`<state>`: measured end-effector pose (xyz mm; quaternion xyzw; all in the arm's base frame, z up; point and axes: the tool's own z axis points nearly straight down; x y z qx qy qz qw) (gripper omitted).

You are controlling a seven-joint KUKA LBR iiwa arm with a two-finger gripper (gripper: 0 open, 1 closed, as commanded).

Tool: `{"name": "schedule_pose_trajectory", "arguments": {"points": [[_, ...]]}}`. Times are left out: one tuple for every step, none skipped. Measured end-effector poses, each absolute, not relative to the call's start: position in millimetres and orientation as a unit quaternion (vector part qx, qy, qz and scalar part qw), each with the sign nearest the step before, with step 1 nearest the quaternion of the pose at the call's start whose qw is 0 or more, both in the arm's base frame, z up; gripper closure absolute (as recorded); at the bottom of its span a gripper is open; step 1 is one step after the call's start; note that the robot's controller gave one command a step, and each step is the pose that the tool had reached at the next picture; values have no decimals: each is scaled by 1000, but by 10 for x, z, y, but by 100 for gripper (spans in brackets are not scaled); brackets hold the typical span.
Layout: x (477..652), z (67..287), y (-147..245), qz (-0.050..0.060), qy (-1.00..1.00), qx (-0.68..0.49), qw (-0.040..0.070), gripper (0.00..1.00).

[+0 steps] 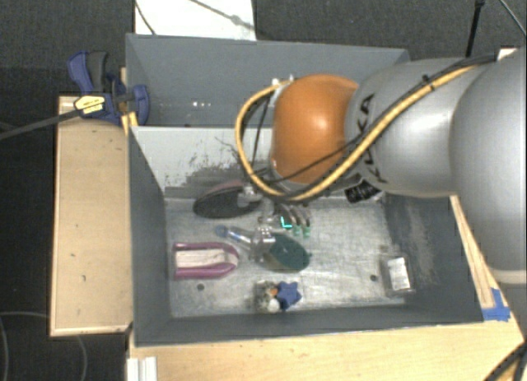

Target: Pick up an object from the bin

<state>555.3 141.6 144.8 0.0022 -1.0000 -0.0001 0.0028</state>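
1. The gripper (276,227) hangs low in the grey bin (151,231), right over a dark green disc (290,254), probably placed for a grab.
2. Apart or together, I cannot tell.

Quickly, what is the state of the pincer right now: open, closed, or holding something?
Pincer: cannot be told; it hangs just by the dark green round disc mid-bin.
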Motion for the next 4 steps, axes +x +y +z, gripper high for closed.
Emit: {"name": "schedule_pose_trajectory", "arguments": {"points": [[5387,756,1477,0,-992,-127,2,0],[5590,724,1138,-2,-1000,-8,-1,0],[5624,749,1132,-3,-1000,-12,-7,100],[5628,2047,1011,-1,-1000,-2,-5,100]]}}
